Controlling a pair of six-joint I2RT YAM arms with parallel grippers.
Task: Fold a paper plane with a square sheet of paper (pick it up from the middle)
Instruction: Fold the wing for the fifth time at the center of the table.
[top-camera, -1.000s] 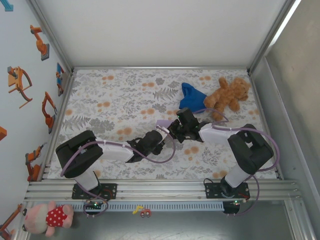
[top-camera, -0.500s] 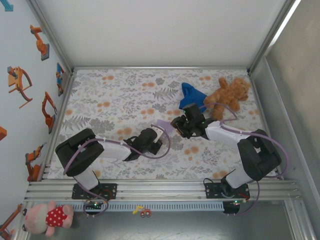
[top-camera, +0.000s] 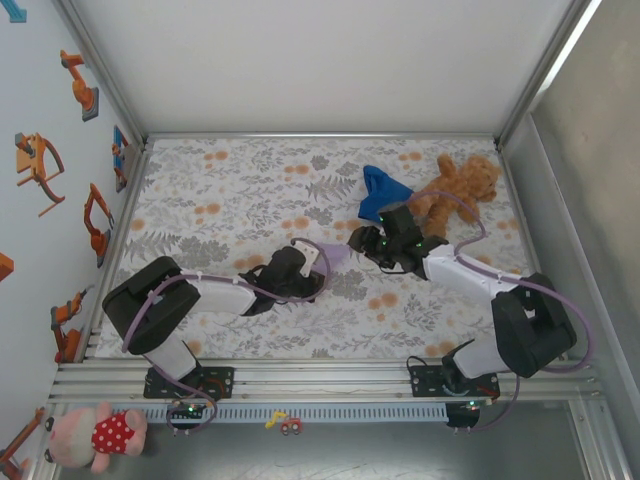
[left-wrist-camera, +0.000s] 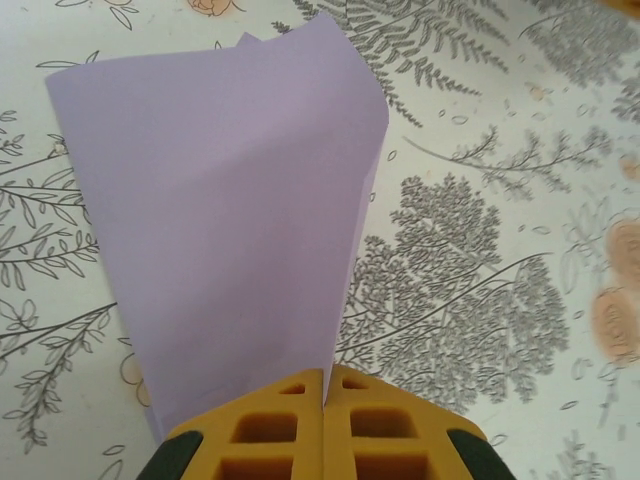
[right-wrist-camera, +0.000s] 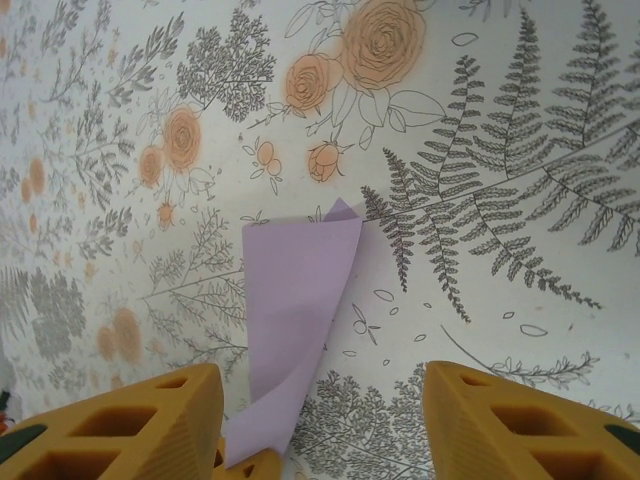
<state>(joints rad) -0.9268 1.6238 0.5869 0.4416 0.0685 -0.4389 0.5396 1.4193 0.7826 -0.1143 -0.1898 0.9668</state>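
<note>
Floral table (top-camera: 215, 190), white back wall (top-camera: 320, 60)

Matt smooth lavender paper (left-wrist-camera: 230, 200); matt printed table cover (left-wrist-camera: 480, 250); fuzzy plush teddy bear (top-camera: 465, 185).

On the flower-patterned bench (top-camera: 220, 200), a deep blue cloth (top-camera: 381, 190) lies far right, just beside a brown teddy bear (top-camera: 458, 188). A pink plush toy (top-camera: 95, 435) sits outside the near rail, left.

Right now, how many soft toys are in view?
2. A brown teddy lies at the far right of the table, beside the blue cloth. A pink toy sits off the table, at the near left corner. Others may be hidden outside the picture.
</note>
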